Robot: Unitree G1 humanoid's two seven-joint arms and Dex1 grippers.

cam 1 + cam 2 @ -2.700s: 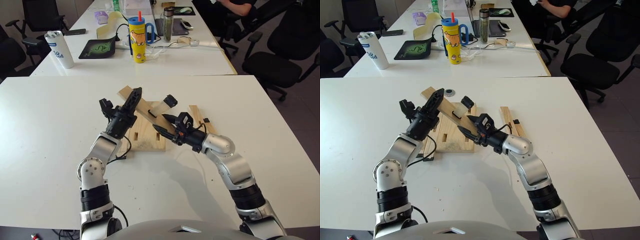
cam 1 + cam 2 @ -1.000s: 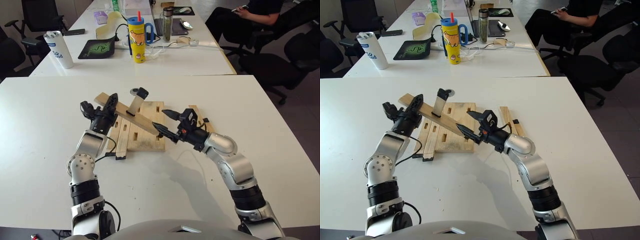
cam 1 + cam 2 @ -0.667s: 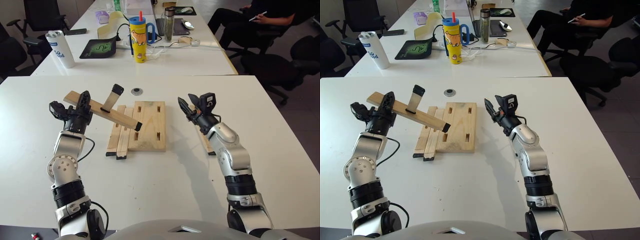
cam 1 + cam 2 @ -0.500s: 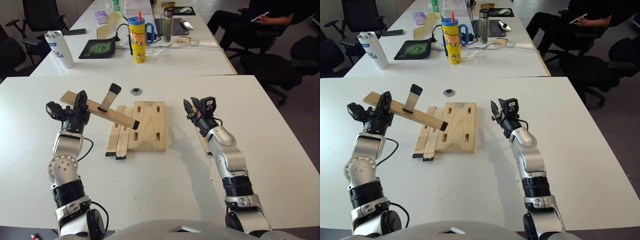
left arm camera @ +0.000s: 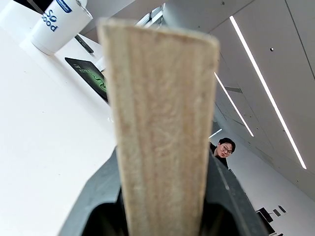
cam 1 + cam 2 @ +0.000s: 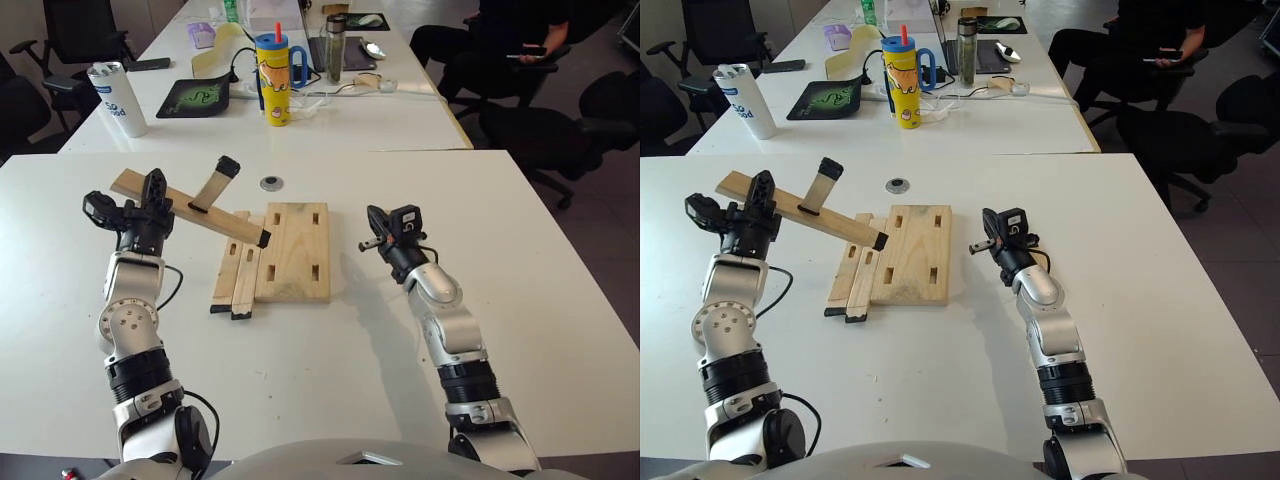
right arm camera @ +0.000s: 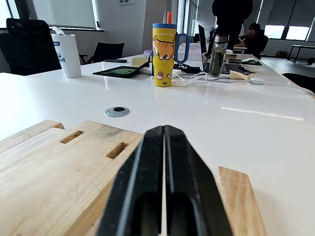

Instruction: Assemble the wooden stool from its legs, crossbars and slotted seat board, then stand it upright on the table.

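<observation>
The slotted seat board (image 6: pixel 295 250) lies flat in the middle of the white table. Two loose wooden legs (image 6: pixel 235 272) lie against its left edge. My left gripper (image 6: pixel 150 200) is shut on one end of a long wooden leg (image 6: pixel 205 215), held tilted above the table to the left of the board. A crossbar with a black tip (image 6: pixel 215 178) sticks up from that leg. The leg (image 5: pixel 157 123) sits between the left fingers (image 5: pixel 98 196). My right gripper (image 6: pixel 368 240) is shut and holds nothing, low over the table right of the board. Another wooden piece (image 7: pixel 236 196) lies under it.
A round metal grommet (image 6: pixel 271 183) sits in the table behind the board. On the far table stand a yellow cup (image 6: pixel 275 80), a white cup (image 6: pixel 117 97), a dark bottle (image 6: pixel 336 45) and a mouse pad (image 6: pixel 195 95). Office chairs (image 6: pixel 545 120) stand at the right.
The right gripper let go of the leg assembly, drew back to the right and shut. The left gripper carried the assembly to the left, off the seat board.
</observation>
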